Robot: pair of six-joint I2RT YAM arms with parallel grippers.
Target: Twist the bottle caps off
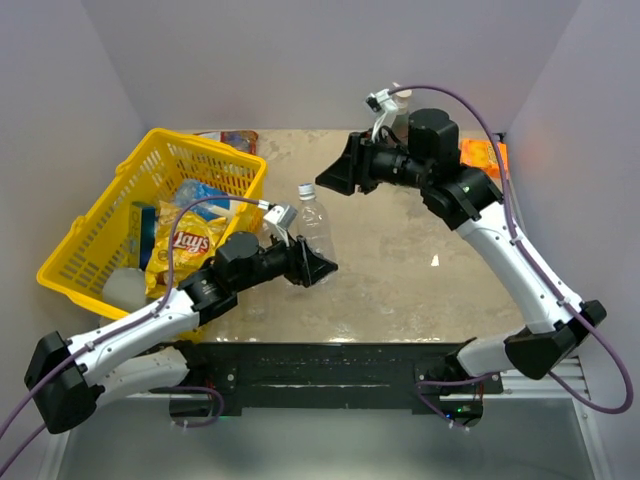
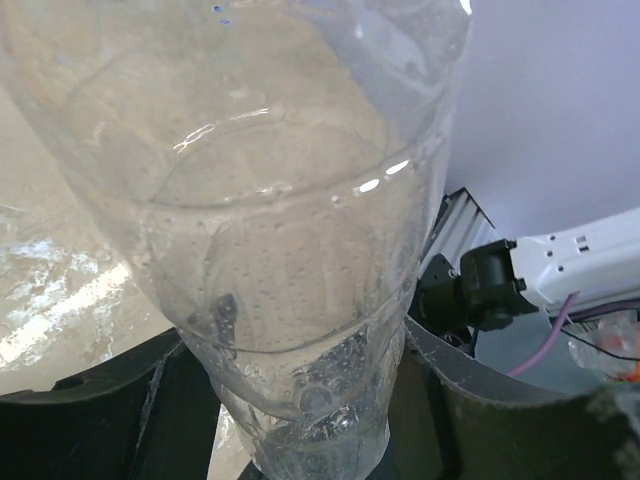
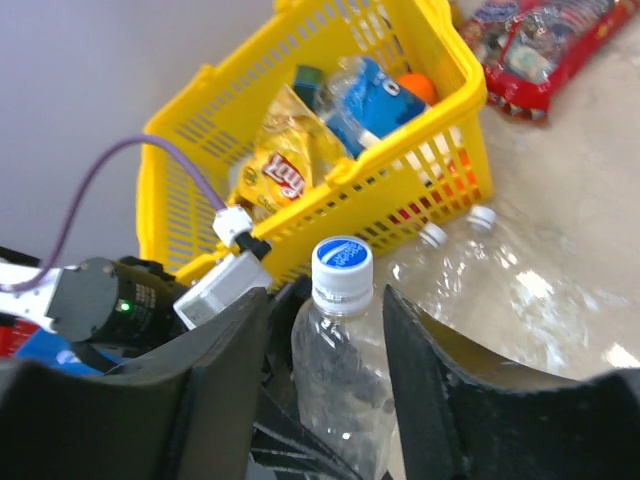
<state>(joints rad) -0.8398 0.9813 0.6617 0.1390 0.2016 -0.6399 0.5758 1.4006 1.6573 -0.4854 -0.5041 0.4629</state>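
Status: zero caps off, as far as these views show. Far left, the yellow basket (image 1: 100,235) with the chip bag (image 1: 185,245) is clutter, so ignore it. Your left gripper (image 1: 312,262) is clamped on the lower body of one bottle (image 1: 315,225) and holds it upright above the table (image 1: 420,270), just right of the basket. In the left wrist view the clear wall fills the frame with a finger (image 2: 90,420) on each side of the base, so the hold looks solid to me. Its cap (image 3: 342,268), white with a blue top, is still seated on the neck. Your right gripper (image 3: 325,300) is lined up on that cap with its jaws apart. There's one finger on either side and a visible gap to each, so no grip yet. My read: you're at pre-grasp for cap one, so close on it, then twist while the left holds. Further right in the right wrist view, two more bottles (image 3: 470,270) lie on the table beside the basket, both with white caps (image 3: 432,235) still on. That's three bottles in sight, all capped, and no loose cap shows in any view. If there's another bottle, I can't pick it out. Everything is left: this cap, then those two.
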